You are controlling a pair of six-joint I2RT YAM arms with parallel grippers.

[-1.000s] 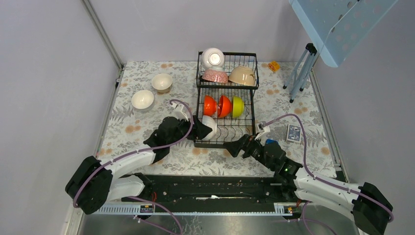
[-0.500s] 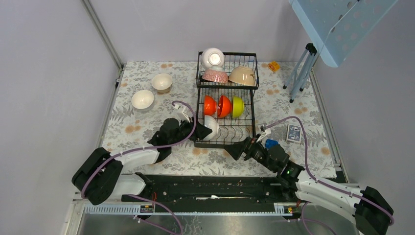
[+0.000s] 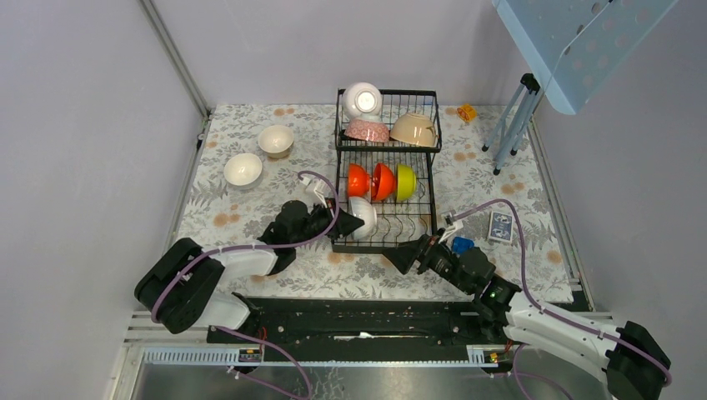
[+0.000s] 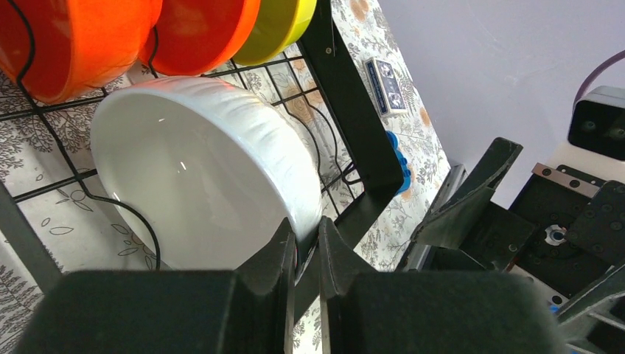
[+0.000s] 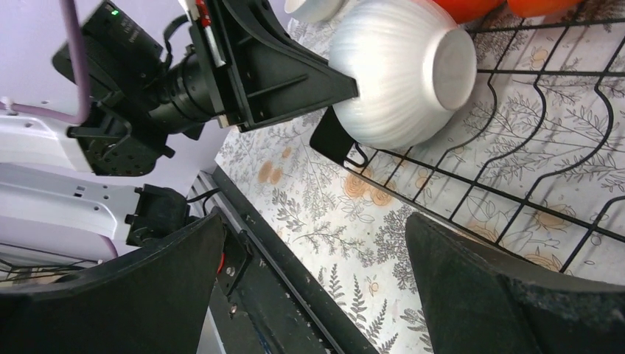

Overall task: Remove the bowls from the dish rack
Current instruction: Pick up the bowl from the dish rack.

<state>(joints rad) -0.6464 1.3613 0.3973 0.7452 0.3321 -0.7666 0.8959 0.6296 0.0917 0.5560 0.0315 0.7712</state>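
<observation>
Jaws of the left gripper (image 4: 306,243) pinch the rim of the white bowl (image 4: 199,169) at the near-left of the dish rack (image 3: 432,200), the right gripper (image 5: 313,228) gapes empty nearby, two pale bowls (image 3: 243,169) sit unloaded on the table's (image 3: 217,221) far left, and six more bowls (image 3: 381,180) remain racked.

Robot lab test cell: enclosed by plain grey walls (image 3: 83,125), aluminium post (image 3: 177,60) far left, floral-covered surface (image 3: 221,218), black mounting rail (image 3: 358,321) near.
</observation>
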